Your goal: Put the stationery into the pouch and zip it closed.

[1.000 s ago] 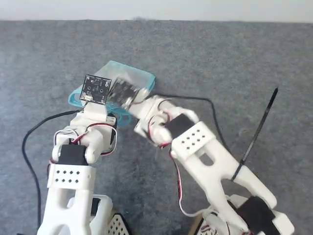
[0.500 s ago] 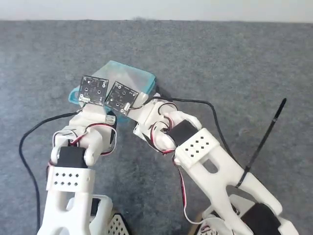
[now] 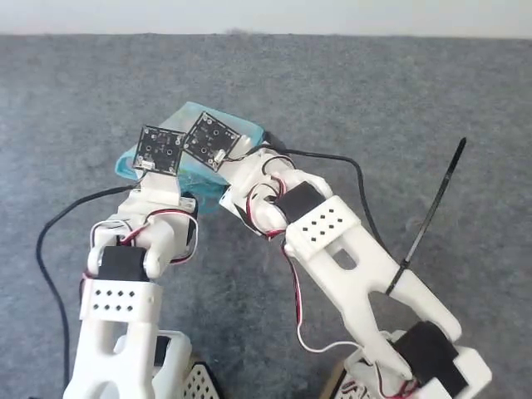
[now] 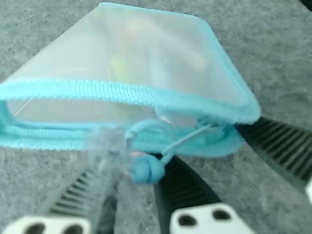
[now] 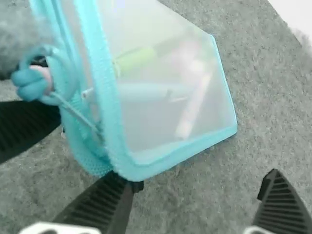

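Resting beside pouch (image 5: 165, 102) corner, right jaws parted

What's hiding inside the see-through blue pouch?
Through the frosted turquoise-edged fabric pouch show a green stick-shaped piece, a light blue pen-shaped piece and a pale pinkish stick. The cloudy wall blurs them, so exactly what each is, and anything lying beneath them, cannot be told.

One pouch (image 4: 156, 58), one zip pull (image 4: 144, 170), perhaps four blurred stationery pieces (image 5: 161, 87) inside; two arms: left arm (image 3: 125, 274), right arm (image 3: 349, 249).
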